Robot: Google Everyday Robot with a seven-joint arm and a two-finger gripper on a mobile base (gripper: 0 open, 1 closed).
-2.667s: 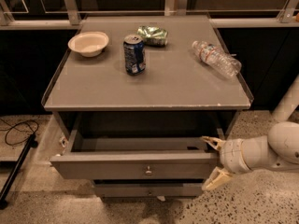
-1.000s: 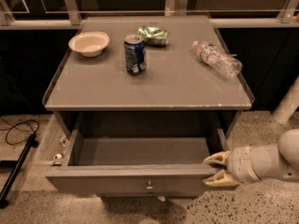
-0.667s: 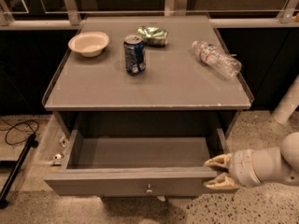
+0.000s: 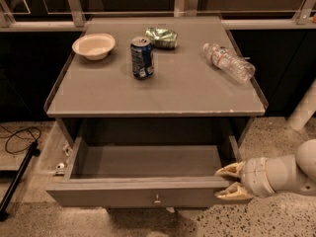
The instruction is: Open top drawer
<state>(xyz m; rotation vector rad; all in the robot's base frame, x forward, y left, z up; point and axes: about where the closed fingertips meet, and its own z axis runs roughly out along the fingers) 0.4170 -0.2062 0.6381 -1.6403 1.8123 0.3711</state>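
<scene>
I have the hand [image 4: 228, 181] low at the near right of the scene, at the right end of the top drawer [image 4: 123, 194]. Its two pale fingers [image 4: 230, 170] are set a little apart and pinch that end of the drawer front, one over the top edge and one against the outer face. The white arm [image 4: 281, 174] runs off to the right behind it.

The top drawer stands pulled well out toward me from under the bench [image 4: 187, 93], and I see its plain grey inside. Its small round knob [image 4: 157, 200] sits at the middle of the front, well left of the hand.

On the bench top, a blue soda can [image 4: 142, 58] stands upright near the middle. A crumpled green packet [image 4: 161, 37] lies just beyond it, a white bowl [image 4: 94, 46] sits at the far left, and a clear water bottle [image 4: 228, 62] lies on its side at the far right. A black cable [image 4: 19, 135] is looped on the floor to the left.
</scene>
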